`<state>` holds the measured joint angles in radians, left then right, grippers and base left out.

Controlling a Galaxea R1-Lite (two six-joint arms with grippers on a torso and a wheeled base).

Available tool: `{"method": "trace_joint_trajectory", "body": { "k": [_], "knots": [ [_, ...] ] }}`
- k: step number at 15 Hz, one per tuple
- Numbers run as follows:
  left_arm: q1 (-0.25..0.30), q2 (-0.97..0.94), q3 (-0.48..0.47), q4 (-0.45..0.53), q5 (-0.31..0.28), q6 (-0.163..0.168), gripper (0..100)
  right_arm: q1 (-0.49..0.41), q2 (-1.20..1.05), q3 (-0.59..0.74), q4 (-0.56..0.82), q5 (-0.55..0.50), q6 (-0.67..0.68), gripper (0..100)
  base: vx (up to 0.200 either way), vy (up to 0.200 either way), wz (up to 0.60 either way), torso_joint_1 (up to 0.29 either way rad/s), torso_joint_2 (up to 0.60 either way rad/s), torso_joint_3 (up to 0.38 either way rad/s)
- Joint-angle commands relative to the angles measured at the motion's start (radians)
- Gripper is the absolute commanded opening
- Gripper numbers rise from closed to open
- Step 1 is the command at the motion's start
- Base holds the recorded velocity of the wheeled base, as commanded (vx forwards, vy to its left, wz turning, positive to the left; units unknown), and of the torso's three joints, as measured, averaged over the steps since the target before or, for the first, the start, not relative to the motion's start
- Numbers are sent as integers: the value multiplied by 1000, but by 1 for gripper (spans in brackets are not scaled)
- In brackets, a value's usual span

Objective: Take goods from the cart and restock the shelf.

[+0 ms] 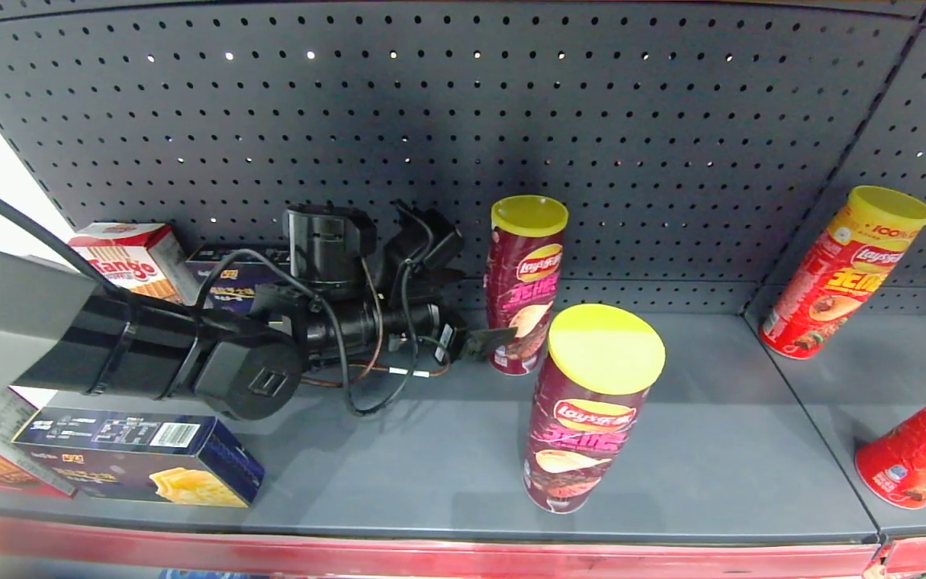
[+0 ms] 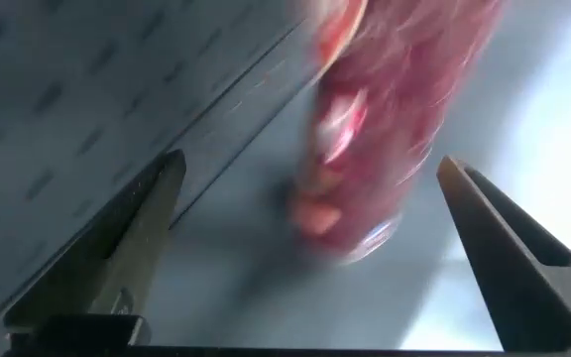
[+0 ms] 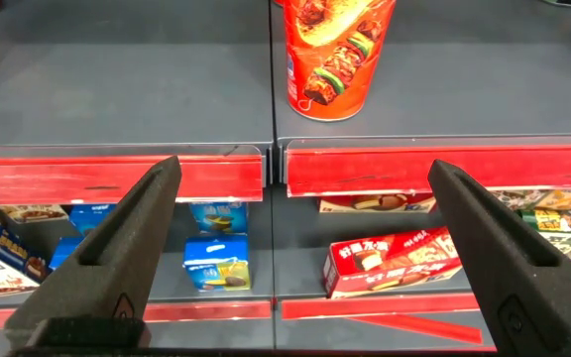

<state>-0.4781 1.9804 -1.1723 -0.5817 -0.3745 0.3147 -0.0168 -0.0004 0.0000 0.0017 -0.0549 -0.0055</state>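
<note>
Two maroon chip cans with yellow lids stand on the grey shelf [image 1: 712, 450]: one at the back [image 1: 526, 281], one nearer the front edge [image 1: 587, 410]. My left gripper [image 1: 483, 318] is stretched over the shelf at the left side of the rear can, with one finger low against it. In the left wrist view the left gripper [image 2: 310, 167] is open, and the blurred maroon can [image 2: 385, 99] stands upright on the shelf just beyond the fingertips. My right gripper [image 3: 305, 171] is open and holds nothing, facing the front of lower shelves.
A dark blue box [image 1: 141, 458] lies at the shelf's front left, with wafer boxes [image 1: 129, 257] behind it. A red can [image 1: 841, 269] stands in the bay to the right, with another red can [image 1: 925, 450] near it. A red can [image 3: 330, 55] stands above shelves stocked with boxes.
</note>
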Motion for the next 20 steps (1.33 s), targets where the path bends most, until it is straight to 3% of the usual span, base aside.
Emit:
{"method": "trace_joint_trajectory", "body": {
  "k": [1, 5, 13, 16, 18, 20],
  "knots": [
    [-8, -28, 25, -3, 28, 6, 100, 0, 0, 0, 0, 0, -1, 100, 0, 0, 0, 0, 0, 0],
    [-7, -15, -27, -1, 111, 4, 100, 0, 0, 0, 0, 0, -1, 100, 0, 0, 0, 0, 0, 0],
    [1, -26, 20, -17, 152, -2, 100, 0, 0, 0, 0, 0, -1, 100, 0, 0, 0, 0, 0, 0],
    [-11, -103, 97, -20, 224, 9, 100, 0, 0, 0, 0, 0, -1, 100, 0, 0, 0, 0, 0, 0],
    [-36, -140, 171, -40, 353, 50, 100, 0, 0, 0, 0, 0, -1, 100, 0, 0, 0, 0, 0, 0],
    [-40, -135, 183, -89, 425, 57, 100, 0, 0, 0, 0, 0, -1, 100, 0, 0, 0, 0, 0, 0]
  ]
}}
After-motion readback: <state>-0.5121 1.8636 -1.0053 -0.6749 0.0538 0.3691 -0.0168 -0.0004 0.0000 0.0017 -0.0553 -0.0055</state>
